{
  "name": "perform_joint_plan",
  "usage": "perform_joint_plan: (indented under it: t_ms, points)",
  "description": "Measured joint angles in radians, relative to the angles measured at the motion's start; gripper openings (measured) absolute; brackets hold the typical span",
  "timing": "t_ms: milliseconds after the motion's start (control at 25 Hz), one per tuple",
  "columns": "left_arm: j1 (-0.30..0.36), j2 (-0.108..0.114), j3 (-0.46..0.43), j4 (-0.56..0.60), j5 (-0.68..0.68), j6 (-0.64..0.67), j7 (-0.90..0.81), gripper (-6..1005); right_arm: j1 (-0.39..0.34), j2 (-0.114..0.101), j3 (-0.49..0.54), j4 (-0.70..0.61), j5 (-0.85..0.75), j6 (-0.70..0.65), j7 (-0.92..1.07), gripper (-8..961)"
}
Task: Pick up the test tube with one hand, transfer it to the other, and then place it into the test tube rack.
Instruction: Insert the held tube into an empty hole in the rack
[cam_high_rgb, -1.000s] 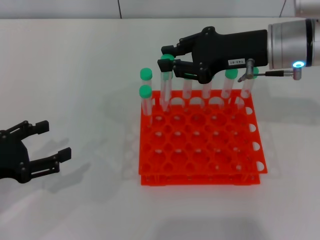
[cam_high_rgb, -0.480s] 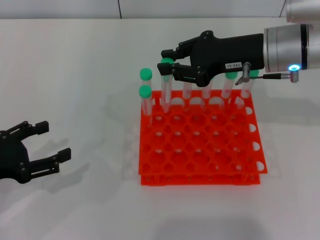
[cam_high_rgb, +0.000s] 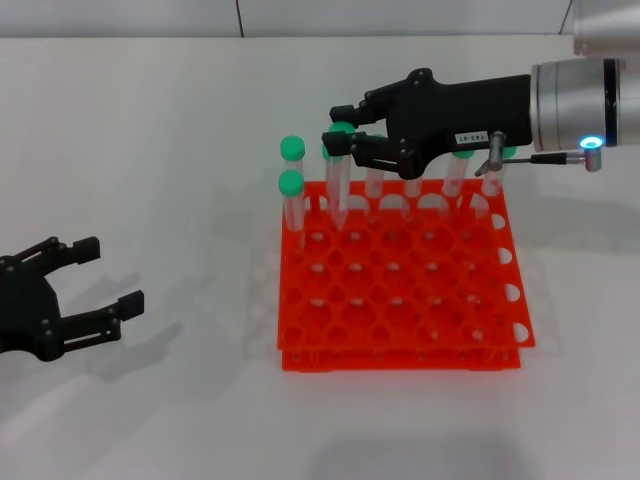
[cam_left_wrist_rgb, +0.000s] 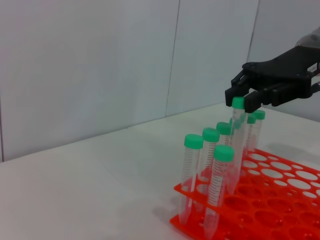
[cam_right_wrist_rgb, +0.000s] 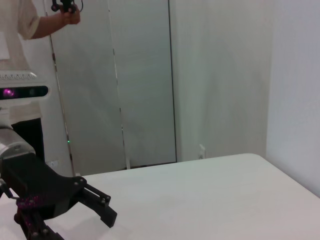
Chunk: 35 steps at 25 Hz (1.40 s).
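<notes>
My right gripper (cam_high_rgb: 338, 141), on the silver-white arm, is shut on the green cap of the test tube (cam_high_rgb: 337, 186). The tube hangs slightly tilted over the back left of the orange-red rack (cam_high_rgb: 400, 300), its lower end at a second-row hole. The left wrist view shows the same: the right gripper (cam_left_wrist_rgb: 245, 97) pinches the cap of the tube (cam_left_wrist_rgb: 236, 131) above the rack (cam_left_wrist_rgb: 280, 200). My left gripper (cam_high_rgb: 108, 272) is open and empty, low over the table at the left, well away from the rack.
Several other green-capped tubes stand in the rack: two at the left edge (cam_high_rgb: 291, 190) and more along the back row (cam_high_rgb: 458, 165). The rack's middle and front holes hold nothing. A person stands far off in the right wrist view (cam_right_wrist_rgb: 20, 30).
My right gripper has come down a little with the tube, bringing its lower end closer into the rack. The left gripper has barely moved.
</notes>
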Motion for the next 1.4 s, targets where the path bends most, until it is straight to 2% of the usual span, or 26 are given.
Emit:
perform_joint_plan:
  t_ms: [840,1400]
  points:
    - [-0.012,0.0,0.0,-0.002,0.0,-0.002,0.004,894,-0.003,0.005,-0.087,0.003,-0.003,0.075,-0.01,263]
    - [-0.012,0.0,0.0,-0.002,0.0,-0.004,0.005,895,0.0,0.004,-0.107,0.003,-0.004,0.077,-0.005,265]
